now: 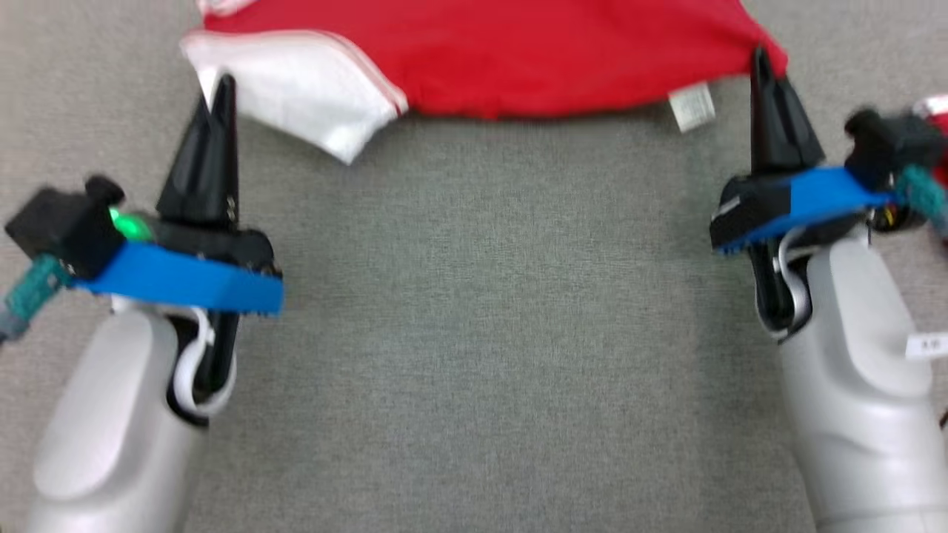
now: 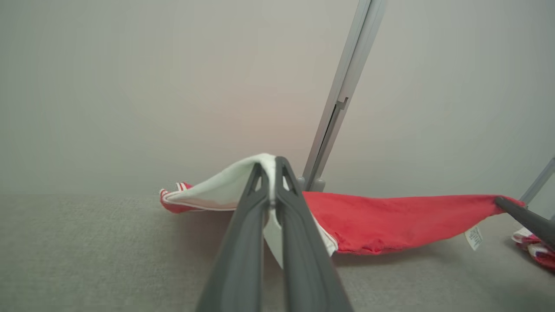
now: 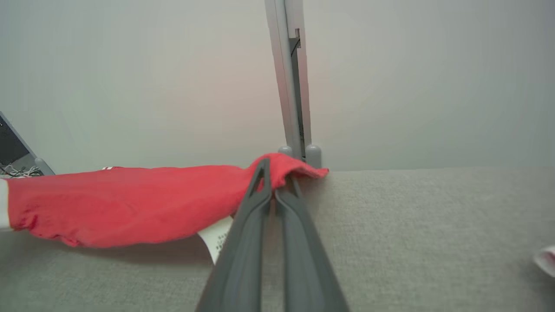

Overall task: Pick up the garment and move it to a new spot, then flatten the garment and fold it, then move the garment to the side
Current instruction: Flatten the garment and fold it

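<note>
So the robot's got the red garment [image 1: 518, 59] strung out between both arms over the grey table [image 1: 481, 333]. The left gripper [image 1: 217, 92] is pinched tight on the white sleeve [image 1: 296, 89] at the left corner, and the right gripper [image 1: 761, 63] is clamped on the red corner over on the right. The near edge sags between them just off the surface, with a little care label [image 1: 692, 106] dangling near the right end. The far part runs out of the head view, so I can't say how much of it is lying down.

My guess is it's carrying or spreading the thing before laying it flat. To do that well, I'd hold both corners at the same height and pull them apart enough to take out that sag. Then lower it so the far side touches first and the near edge lands last. The sleeve droops and could tuck under. There's also another red-and-white cloth [image 2: 531, 251] off to the right, worth steering clear of.
</note>
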Tool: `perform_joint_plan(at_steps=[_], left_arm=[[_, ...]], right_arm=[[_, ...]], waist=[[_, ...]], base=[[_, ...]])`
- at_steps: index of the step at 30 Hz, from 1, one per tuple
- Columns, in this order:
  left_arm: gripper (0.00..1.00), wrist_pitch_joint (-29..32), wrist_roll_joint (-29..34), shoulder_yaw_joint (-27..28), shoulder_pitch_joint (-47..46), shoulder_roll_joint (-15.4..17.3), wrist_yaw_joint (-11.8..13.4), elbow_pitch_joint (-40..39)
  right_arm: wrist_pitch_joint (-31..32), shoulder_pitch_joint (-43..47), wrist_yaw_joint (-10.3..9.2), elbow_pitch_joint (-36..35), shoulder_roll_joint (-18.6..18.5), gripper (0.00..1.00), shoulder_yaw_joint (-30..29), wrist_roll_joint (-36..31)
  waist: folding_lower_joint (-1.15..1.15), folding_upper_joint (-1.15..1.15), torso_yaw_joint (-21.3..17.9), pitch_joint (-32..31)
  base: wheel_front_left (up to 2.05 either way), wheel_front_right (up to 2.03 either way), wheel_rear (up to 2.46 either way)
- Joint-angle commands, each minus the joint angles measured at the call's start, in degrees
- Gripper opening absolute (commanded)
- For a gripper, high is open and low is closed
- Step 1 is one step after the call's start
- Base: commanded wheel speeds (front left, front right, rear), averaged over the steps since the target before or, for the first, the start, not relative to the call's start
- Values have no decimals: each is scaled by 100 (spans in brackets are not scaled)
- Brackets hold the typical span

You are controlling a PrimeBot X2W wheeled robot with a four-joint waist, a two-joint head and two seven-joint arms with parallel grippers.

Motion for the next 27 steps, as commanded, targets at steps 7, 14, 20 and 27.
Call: perform_joint_plan(at_steps=[7, 14, 20, 27], left_arm=[[0, -11, -170, 30, 1568, -31, 273, -902], [0, 207, -91, -85, 3017, 199, 775, -1989], [0, 511, -2, -46, 3985, 555, 1167, -2970], [0, 892, -50, -80, 4639, 772, 1467, -3738]], right_arm=[[-15, 1568, 0, -1017, -16, 0, -142, 301], [343, 3178, 0, -2123, -15, 0, -274, 609], [902, 4258, 0, -3159, -16, 0, -329, 793], [1799, 4997, 0, -3928, -14, 0, -384, 836]], waist=[[1, 0, -111, -937], [1, 0, -62, -1666], [1, 0, -57, -2058], [1, 0, -19, -2206]], base=[[0, 0, 0], [0, 0, 0], [0, 0, 0], [0, 0, 0]])
